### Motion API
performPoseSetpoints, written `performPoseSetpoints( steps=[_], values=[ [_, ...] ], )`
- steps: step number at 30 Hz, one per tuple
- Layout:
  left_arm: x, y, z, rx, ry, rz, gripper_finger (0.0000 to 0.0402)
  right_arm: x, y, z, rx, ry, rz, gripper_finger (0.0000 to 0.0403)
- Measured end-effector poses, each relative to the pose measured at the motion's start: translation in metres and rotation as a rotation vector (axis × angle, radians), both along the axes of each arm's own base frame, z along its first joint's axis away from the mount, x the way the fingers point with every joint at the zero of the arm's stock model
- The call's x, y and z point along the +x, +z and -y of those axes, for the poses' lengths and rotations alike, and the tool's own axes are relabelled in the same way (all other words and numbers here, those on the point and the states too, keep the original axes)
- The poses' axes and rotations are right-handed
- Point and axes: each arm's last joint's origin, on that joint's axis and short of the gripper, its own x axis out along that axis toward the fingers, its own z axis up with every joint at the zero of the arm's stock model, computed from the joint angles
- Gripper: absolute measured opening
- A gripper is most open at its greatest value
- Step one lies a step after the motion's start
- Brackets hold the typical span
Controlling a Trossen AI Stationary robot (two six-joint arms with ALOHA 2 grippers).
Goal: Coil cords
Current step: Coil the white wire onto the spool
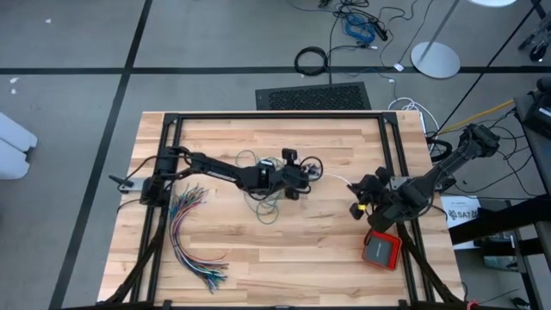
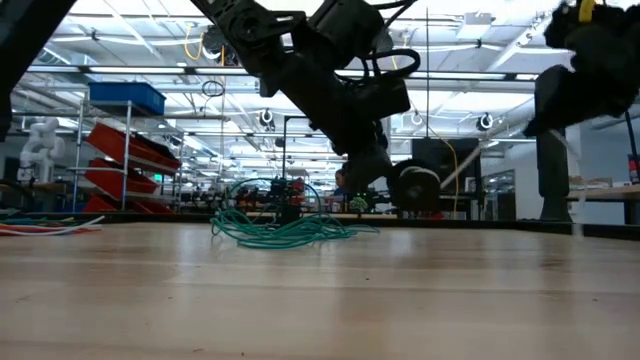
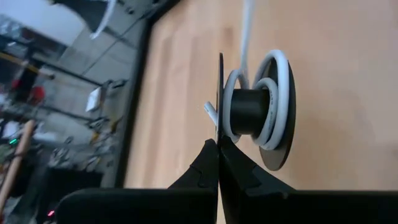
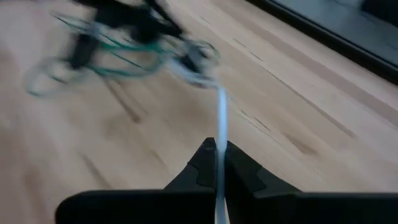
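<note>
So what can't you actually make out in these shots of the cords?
- High view: how the teal cord and black cord cross; the left arm covers the tangle.
- Low view: the right gripper is cut off by the top edge.
- Right wrist view: the far tangle is motion-blurred; only the white cord in the right gripper reads.
- Left wrist view: the spool hides part of the white cord.

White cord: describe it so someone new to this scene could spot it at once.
On the wooden table, look between the two arms: the white cord runs from the spool pinched by the left gripper at mid-table to the right gripper, shut on it. Unlike the tangled teal-green cord nearby, it is pale and stretched nearly straight.
</note>
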Motion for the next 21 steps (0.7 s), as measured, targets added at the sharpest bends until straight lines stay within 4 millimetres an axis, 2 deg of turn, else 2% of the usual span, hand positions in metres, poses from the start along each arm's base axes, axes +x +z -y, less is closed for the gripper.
performPoseSetpoints(
  steps=[10,14,21],
  values=[
    [0.007,0.016,-0.021,-0.056,0.048,0.237,0.0,0.032,0.02,-0.013,-0.073,0.176,0.177,0.0],
    [0.012,0.026,-0.02,-0.071,0.036,0.302,0.0,0.043,0.025,-0.01,-0.124,0.194,0.199,0.0],
    [0.019,0.04,-0.007,-0.092,-0.019,0.362,0.0,0.053,0.026,0.005,-0.147,0.211,0.159,0.0]
  ],
)
